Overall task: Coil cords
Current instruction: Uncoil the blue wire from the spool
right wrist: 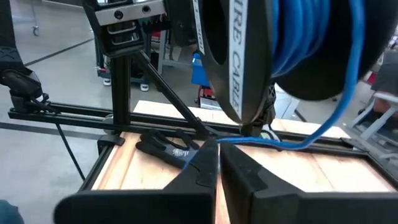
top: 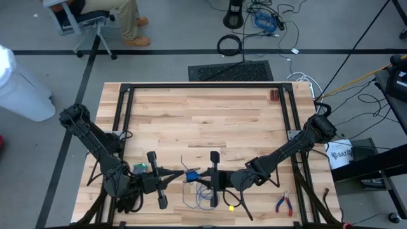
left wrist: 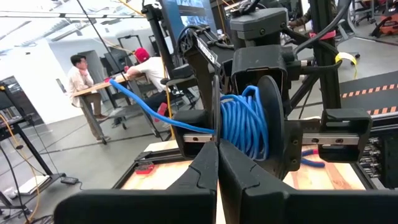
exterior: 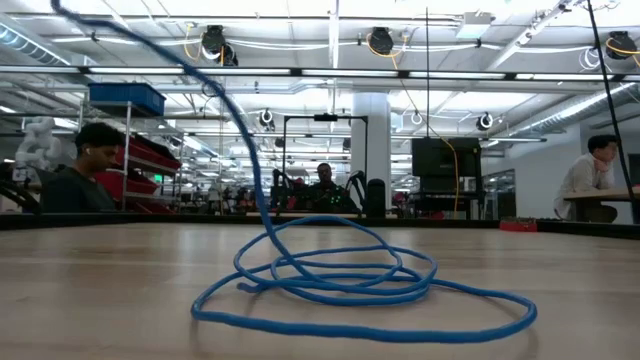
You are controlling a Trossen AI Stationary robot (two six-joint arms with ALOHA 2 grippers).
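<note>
Blue cords [top: 202, 191] sprawl near the table's [top: 203, 121] front edge.

Not much readable here tbh. The black spool [right wrist: 239, 62], upper middle of the right wrist frame, has white letters looking like "IRE CABL". The white bag [top: 339, 154] at right of the high view shows "SAT".
</note>
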